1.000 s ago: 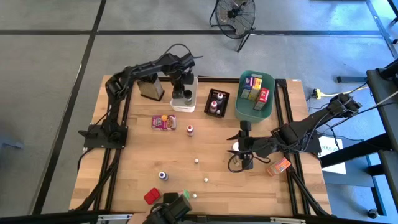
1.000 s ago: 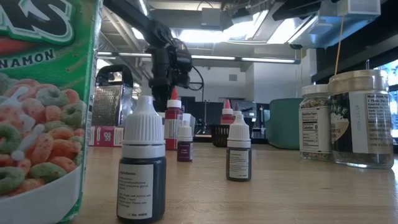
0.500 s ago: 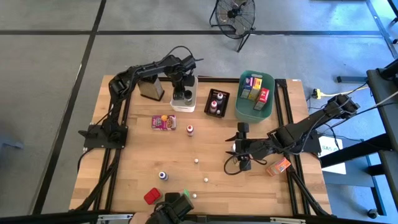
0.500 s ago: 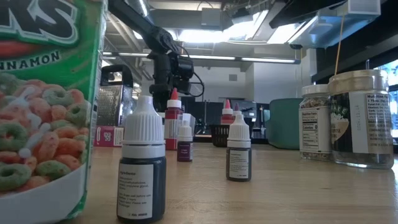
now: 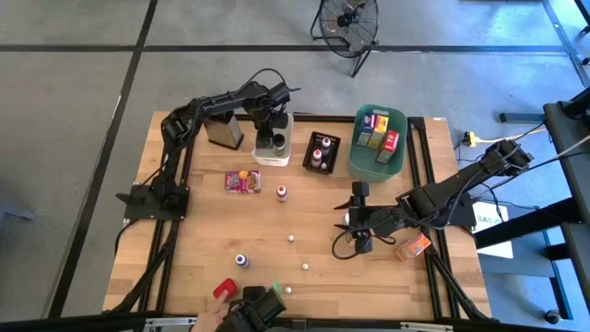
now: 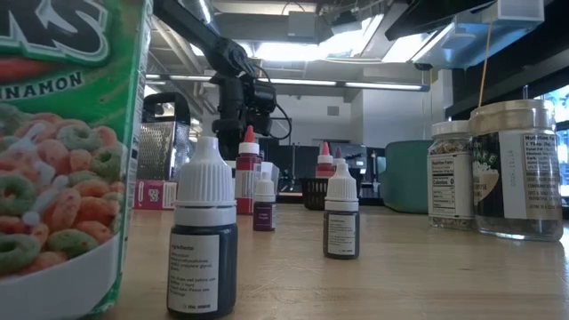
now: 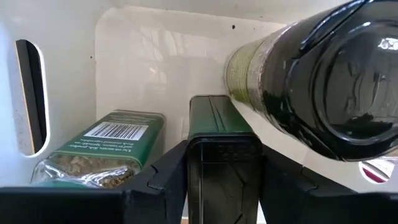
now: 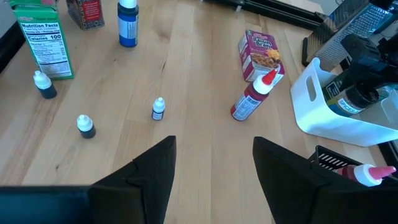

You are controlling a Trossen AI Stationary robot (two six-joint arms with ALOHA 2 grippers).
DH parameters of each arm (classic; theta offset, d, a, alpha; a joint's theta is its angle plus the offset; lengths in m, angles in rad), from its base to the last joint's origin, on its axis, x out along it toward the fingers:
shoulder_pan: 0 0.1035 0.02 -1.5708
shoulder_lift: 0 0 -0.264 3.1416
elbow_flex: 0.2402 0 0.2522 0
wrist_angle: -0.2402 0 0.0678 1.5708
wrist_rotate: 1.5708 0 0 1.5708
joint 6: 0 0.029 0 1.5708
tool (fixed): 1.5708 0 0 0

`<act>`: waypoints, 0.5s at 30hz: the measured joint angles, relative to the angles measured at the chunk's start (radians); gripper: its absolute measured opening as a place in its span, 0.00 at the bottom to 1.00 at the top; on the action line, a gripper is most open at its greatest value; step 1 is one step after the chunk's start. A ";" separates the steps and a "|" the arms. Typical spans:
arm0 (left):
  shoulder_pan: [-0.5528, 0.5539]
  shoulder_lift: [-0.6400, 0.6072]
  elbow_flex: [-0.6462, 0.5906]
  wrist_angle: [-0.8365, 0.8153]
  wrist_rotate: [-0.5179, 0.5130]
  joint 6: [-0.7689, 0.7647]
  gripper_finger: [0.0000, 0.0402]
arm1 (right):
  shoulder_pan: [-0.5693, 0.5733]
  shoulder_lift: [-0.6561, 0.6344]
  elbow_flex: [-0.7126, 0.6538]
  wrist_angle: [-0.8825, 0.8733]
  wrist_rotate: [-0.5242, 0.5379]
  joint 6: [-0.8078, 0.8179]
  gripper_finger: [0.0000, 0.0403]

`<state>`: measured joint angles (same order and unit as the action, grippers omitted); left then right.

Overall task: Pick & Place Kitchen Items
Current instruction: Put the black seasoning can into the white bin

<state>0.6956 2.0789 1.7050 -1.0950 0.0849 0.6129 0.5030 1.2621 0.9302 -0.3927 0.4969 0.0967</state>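
My left gripper [image 5: 269,124] points down into the white bin [image 5: 274,155] at the table's far middle, with a black-lidded green jar [image 7: 217,118] between its fingers. Beside it in the bin are a green-labelled jar [image 7: 106,149] lying on its side and a big dark-lidded jar [image 7: 323,81]. My right gripper [image 8: 214,162] hovers open over the table's right middle [image 5: 356,218] with nothing in it. On the wood are a red-capped bottle [image 8: 252,99], a cereal packet [image 8: 261,53] and small dropper bottles [image 8: 158,109]. My left gripper has the black-lidded green jar's top end [image 7: 224,158] pinched between its two fingers, one on each side, and I see no gap. The fingers come from above, pointing down. The jar stands upright inside the white bin; its bottom is hidden.
A black bin [image 5: 321,152] and a teal bin [image 5: 379,138] holding packets stand right of the white bin, and a grater [image 5: 223,129] stands left of it. An orange packet [image 5: 413,246] lies near the right edge. At the near edge are a red packet [image 5: 224,290] and a hand [image 5: 207,319].
The cereal box right beside the low camera has shifted a little, and a hand has come in at the table's near edge. Both arms have moved slightly.
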 joint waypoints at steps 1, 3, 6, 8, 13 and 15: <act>0.000 0.000 0.000 0.000 0.000 -0.004 0.41 | 0.000 0.000 0.000 0.000 0.000 0.000 0.53; 0.000 0.000 0.000 0.001 0.000 -0.010 0.43 | 0.000 0.000 0.000 0.000 0.000 0.000 0.53; 0.000 0.000 0.000 0.000 0.000 -0.013 0.47 | 0.000 0.000 0.000 0.000 0.000 0.000 0.53; 0.000 0.000 0.000 0.001 0.000 -0.022 0.49 | 0.000 0.000 0.000 0.000 0.000 0.000 0.53; 0.000 0.000 0.000 -0.002 0.000 -0.050 0.54 | 0.000 0.000 0.000 0.000 0.000 0.000 0.53; 0.000 0.000 0.001 -0.007 0.000 -0.050 0.56 | 0.000 0.000 0.000 0.000 0.000 0.000 0.53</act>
<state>0.6956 2.0785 1.7058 -1.1020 0.0849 0.5632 0.5030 1.2621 0.9302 -0.3927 0.4969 0.0967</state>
